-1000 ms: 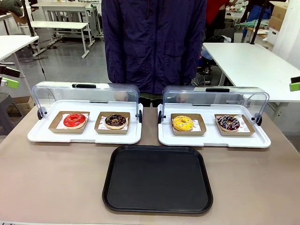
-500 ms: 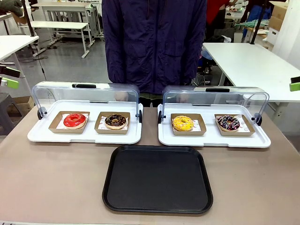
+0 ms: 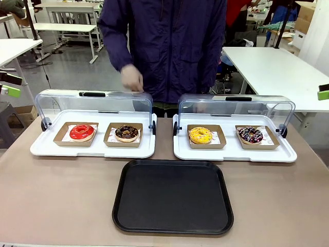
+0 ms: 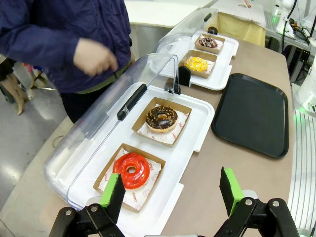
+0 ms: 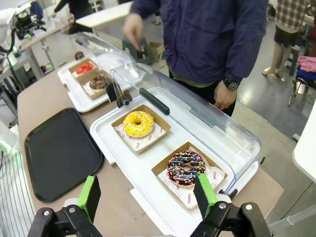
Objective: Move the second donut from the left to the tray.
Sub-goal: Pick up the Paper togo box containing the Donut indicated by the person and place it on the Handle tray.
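Chocolate donut (image 3: 126, 133) noted in its cardboard dish (image 3: 110, 140) just beyond the black tray's (image 3: 172, 198) far left corner, lid (image 3: 92, 104) swung back for access, person's hand (image 3: 132, 80) poised farther off; left gripper (image 4: 172, 176) and right gripper (image 5: 146, 180) held wide, empty.

Beyond the smooth black plastic tray (image 3: 172, 197), the glossy dark-glazed donut (image 3: 126, 133) lies in a matt brown cardboard dish (image 3: 110, 140).
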### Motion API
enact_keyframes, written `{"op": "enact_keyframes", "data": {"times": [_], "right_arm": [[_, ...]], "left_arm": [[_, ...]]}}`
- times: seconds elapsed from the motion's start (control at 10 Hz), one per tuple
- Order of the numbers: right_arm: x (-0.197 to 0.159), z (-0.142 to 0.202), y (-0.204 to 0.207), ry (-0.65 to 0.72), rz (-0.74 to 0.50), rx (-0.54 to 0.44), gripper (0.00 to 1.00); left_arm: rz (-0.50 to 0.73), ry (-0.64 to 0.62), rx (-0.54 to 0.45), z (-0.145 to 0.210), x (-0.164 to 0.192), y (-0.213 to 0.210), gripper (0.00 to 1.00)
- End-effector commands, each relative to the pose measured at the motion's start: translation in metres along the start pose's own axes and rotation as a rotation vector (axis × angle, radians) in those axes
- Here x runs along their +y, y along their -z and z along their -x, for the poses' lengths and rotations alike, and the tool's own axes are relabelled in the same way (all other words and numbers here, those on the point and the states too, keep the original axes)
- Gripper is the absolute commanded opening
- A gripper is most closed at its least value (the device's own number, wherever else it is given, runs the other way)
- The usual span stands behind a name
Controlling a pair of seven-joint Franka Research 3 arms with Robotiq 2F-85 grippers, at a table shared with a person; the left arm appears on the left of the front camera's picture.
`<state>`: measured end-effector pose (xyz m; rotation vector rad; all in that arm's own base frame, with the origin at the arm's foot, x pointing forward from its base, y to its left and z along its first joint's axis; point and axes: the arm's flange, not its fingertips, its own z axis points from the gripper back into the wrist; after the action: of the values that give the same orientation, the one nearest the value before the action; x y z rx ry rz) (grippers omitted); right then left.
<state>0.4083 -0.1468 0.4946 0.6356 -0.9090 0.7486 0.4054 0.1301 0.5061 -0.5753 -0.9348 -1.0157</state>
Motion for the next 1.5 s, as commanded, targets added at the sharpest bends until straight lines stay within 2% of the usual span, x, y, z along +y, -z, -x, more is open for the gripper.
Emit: {"op": "enact_keyframes", "data": {"times": [0.0,1.4], "right_arm": [[0.0004,-0.0011,0.0003,-0.003,-0.002,-0.006,1.0],[0.0004,-0.0011,0.0003,-0.003,-0.002,-0.006,1.0]], "left_arm": [[0.004,0.005,-0.009,-0.0018,-0.0006,-0.0003,1.0],[0.004,0.005,-0.009,-0.0018,-0.0006,-0.0003,1.0]]}}
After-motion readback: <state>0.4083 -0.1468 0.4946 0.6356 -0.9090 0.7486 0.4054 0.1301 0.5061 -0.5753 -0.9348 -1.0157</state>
